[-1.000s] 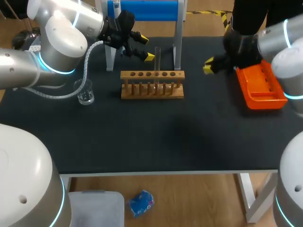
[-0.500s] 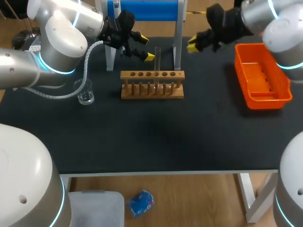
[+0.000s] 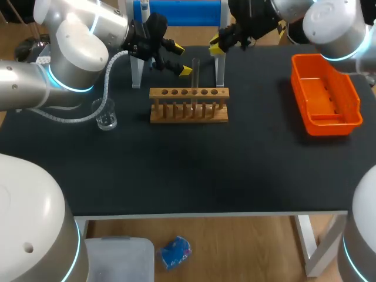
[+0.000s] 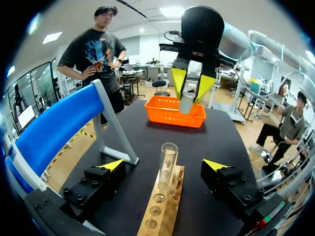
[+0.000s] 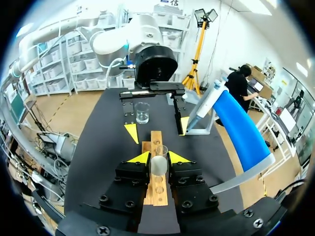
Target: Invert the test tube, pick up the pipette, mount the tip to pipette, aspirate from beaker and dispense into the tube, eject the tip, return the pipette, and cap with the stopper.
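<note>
At the upper middle of the head view, the right gripper (image 3: pixel 217 47) hangs over the far edge of the table (image 3: pixel 205 170), just behind the rack (image 3: pixel 189 107). Its claw is nearly closed and pinches a small grey stopper (image 5: pixel 158 165) from two sides. In the right wrist view the stopper fills the narrow gap between the yellow tips.

Upper left of centre, the left gripper (image 3: pixel 183 60) is spread wide and has hold of nothing. The tube (image 3: pixel 195 73) stands upright in the rack, mouth up, in a hole a little right of the rack's middle. In the left wrist view it rises ahead of the left gripper, between the two tips, and touches neither. Beyond the tube in that view, the right gripper points down with the stopper in its claw.

The beaker (image 3: pixel 106 115) stands at the left of the frame, left of the rack and apart from it. At the right of the frame, well apart from the rack, lies the orange tray (image 3: pixel 346 120). The blue stand (image 3: pixel 182 12) rises along the top edge behind the rack. The pipette (image 5: pixel 204 104) hangs on the stand, beside the left gripper in the right wrist view.
</note>
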Motion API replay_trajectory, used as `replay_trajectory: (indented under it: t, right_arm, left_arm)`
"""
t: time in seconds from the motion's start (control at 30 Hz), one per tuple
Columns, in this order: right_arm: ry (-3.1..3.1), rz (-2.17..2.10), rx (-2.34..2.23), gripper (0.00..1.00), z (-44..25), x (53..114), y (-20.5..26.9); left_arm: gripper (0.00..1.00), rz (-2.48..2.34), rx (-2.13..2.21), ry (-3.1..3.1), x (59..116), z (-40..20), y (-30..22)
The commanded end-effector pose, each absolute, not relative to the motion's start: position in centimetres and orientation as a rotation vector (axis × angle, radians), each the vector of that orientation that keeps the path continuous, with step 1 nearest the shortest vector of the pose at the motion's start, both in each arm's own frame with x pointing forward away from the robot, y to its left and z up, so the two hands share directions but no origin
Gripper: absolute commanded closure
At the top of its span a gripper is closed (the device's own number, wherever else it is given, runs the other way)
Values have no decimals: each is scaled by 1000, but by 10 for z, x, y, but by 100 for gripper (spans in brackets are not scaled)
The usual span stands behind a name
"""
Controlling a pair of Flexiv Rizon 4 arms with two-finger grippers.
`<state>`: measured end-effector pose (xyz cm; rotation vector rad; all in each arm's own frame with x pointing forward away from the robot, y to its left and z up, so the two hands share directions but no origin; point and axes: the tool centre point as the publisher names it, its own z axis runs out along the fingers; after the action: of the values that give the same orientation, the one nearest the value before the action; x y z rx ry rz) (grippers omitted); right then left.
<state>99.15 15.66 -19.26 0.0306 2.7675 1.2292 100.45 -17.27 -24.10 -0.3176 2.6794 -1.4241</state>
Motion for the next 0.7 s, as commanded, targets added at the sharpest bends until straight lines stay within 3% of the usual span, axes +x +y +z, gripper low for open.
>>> replay_trajectory:
  t: [0.03, 0.7]
  right_arm:
    - [2789, 1230, 19, 100, -191, 993, 156]
    - [2811, 1233, -22, 100, -198, 992, 177]
  left_arm:
    - [0, -1421, -318, 2686, 1006, -240, -173]
    - [0, -1421, -318, 2686, 1006, -240, -173]
